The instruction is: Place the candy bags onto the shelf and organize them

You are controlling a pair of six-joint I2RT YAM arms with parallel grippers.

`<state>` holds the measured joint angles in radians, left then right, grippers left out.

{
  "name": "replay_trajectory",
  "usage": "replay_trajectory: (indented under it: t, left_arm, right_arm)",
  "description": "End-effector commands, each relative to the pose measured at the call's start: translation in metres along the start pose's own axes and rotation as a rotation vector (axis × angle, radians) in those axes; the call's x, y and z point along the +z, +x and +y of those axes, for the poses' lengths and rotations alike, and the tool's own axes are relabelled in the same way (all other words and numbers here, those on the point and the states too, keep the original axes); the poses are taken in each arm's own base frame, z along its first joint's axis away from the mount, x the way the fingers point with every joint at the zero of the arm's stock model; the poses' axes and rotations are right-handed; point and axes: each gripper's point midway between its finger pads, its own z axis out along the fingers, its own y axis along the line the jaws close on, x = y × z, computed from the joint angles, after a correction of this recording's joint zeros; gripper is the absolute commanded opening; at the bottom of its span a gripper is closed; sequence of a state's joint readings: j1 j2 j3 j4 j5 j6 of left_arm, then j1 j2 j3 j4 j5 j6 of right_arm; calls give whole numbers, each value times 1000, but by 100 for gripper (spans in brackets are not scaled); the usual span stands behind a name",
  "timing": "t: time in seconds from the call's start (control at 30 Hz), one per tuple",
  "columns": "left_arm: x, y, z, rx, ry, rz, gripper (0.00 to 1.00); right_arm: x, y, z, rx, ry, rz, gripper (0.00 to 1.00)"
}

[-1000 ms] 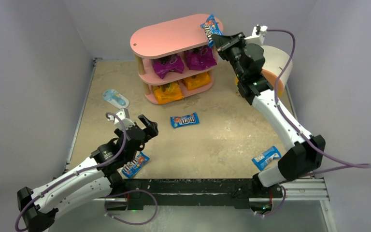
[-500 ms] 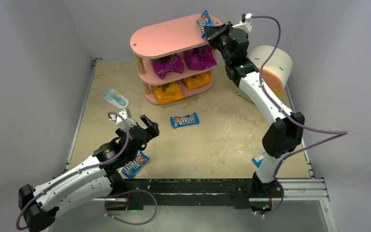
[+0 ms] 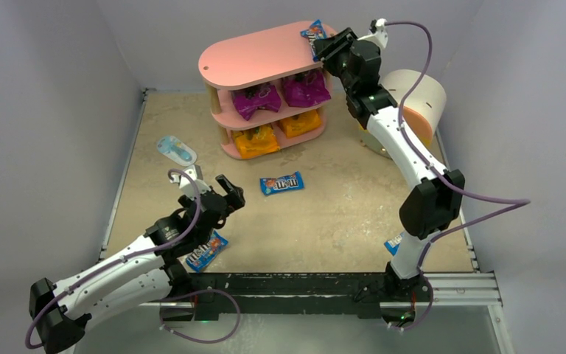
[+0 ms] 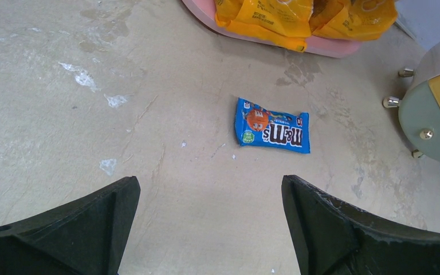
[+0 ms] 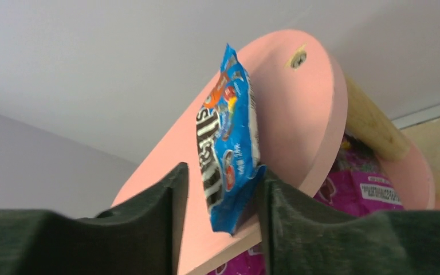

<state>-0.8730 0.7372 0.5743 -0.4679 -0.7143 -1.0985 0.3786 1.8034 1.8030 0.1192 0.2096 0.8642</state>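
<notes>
Lowered toward the shelf since a second ago, the right gripper has its jaws eased apart around a blue M&M's packet, stood on edge at the top board's rim, apparently for release. The left gripper is held wide, aimed at another packet lying on the scuffed beige table, enclosed by pale walls.

I see white shells and black joints on my left arm and right arm, blunt black fingers, and a purple cable looping along each.
</notes>
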Motion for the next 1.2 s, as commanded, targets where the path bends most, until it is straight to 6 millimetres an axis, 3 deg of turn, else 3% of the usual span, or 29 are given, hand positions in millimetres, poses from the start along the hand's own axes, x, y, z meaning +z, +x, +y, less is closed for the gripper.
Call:
replay_trajectory:
  t: [0.0,0.23,0.4,0.53,0.67,0.77,0.87,1.0,1.1,1.17]
  left_arm:
    - [-2,-10,-11,-2,30,-23,100]
    - [-4,-13,-16,11,45,-22,100]
    - [-2,-13,-23,34,50,-12,100]
    - [3,-9,-34,45,79,0,100]
    - [11,-4,-51,60,126,7,100]
    - [22,4,-67,64,189,47,100]
    - [48,12,-75,36,268,125,96]
    - [87,8,-82,19,359,175,89]
    - [110,16,-83,22,396,228,83]
    - [124,33,-77,5,403,295,76]
  right_arm:
    - [-18,-44,14,-19,6,-86,56]
    - [-29,-58,4,-56,51,-113,95]
    - [-46,-63,-2,-109,81,-110,98]
    - [-72,-61,-11,-149,91,-97,98]
    - [-114,-55,-26,-200,82,-84,98]
    - [-154,-35,-38,-239,24,-32,98]
    - [-204,-12,-45,-244,-103,3,98]
    - [-254,33,-67,-294,-251,73,98]
    - [-282,52,-74,-311,-335,108,98]
    - [-292,60,-81,-319,-334,133,98]
